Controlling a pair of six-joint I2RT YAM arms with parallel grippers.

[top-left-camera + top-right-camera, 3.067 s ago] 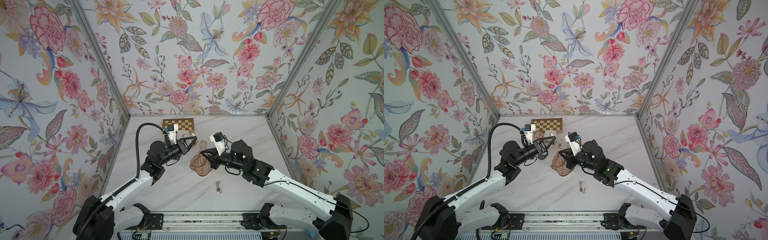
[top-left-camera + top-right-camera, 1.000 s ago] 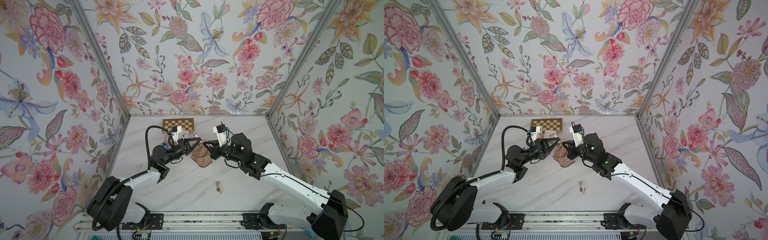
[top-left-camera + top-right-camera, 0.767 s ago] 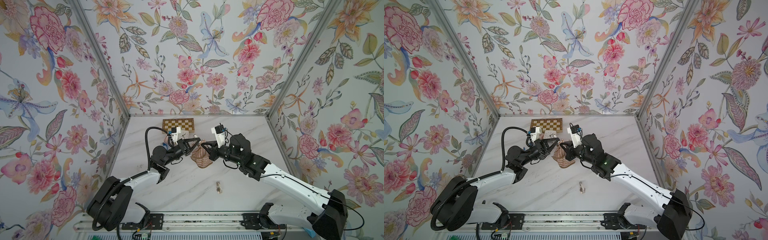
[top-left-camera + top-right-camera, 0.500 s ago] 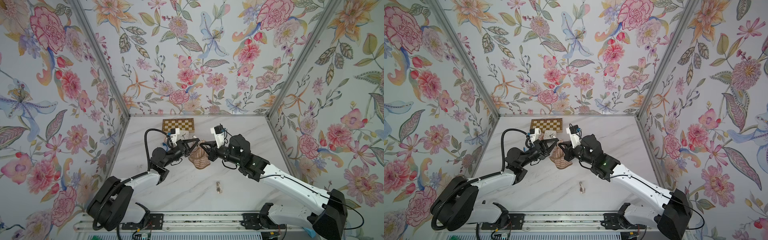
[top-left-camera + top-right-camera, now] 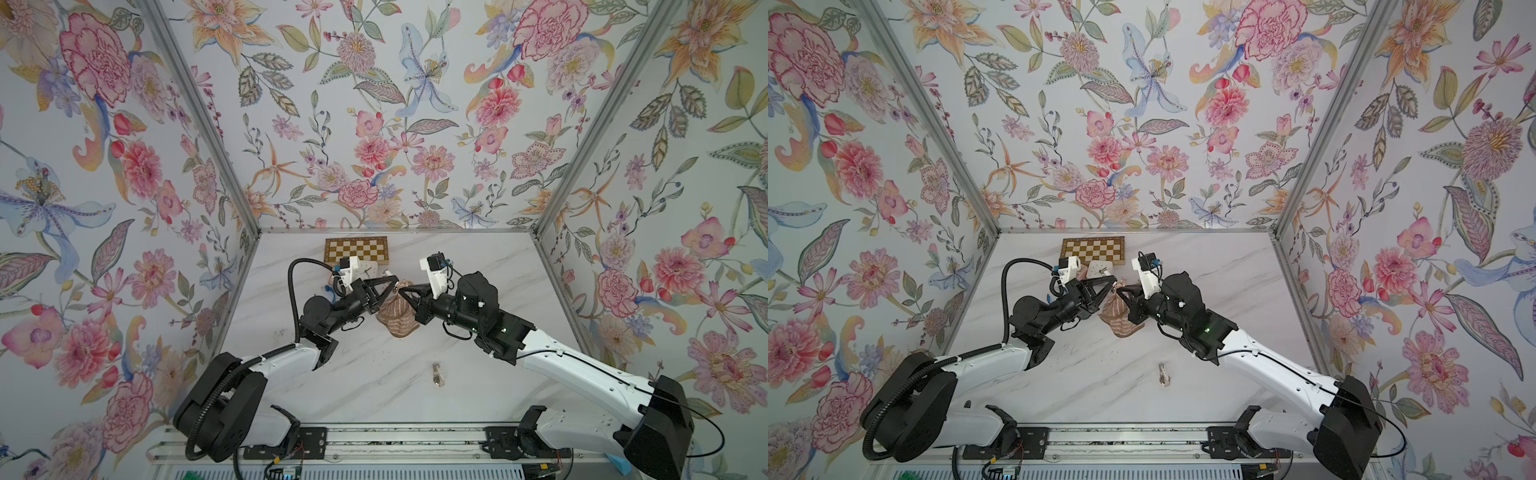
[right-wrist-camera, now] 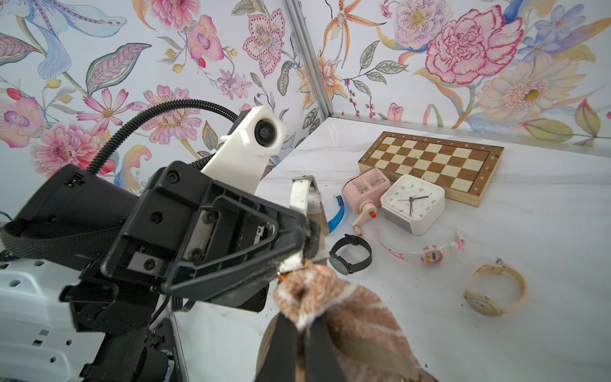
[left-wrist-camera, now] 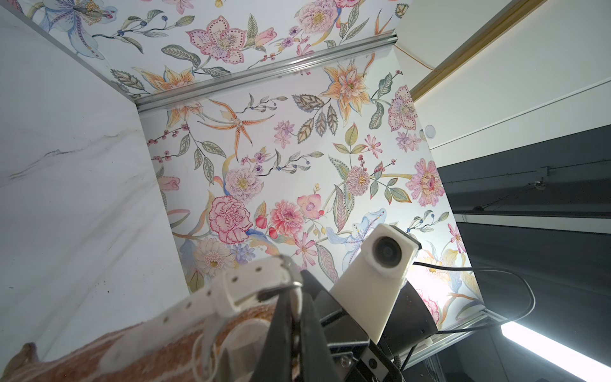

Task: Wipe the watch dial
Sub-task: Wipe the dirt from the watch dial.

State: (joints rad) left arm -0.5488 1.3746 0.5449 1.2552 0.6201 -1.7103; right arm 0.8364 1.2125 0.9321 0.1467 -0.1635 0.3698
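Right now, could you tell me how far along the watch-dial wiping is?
Done: left gripper is shut on the white-strapped watch, right gripper on the striped cloth. In hand: cloth touches the watch. Left: finishing the wipe; the dial is hidden, so cleanliness is unclear.

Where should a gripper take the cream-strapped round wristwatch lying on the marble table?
Pinch the cream-strapped round wristwatch by its strap, on the arc opposite the dial, coming from above. The closed strap lies edge-down as an open ring on the marble table, so one finger likely fits inside, one outside.
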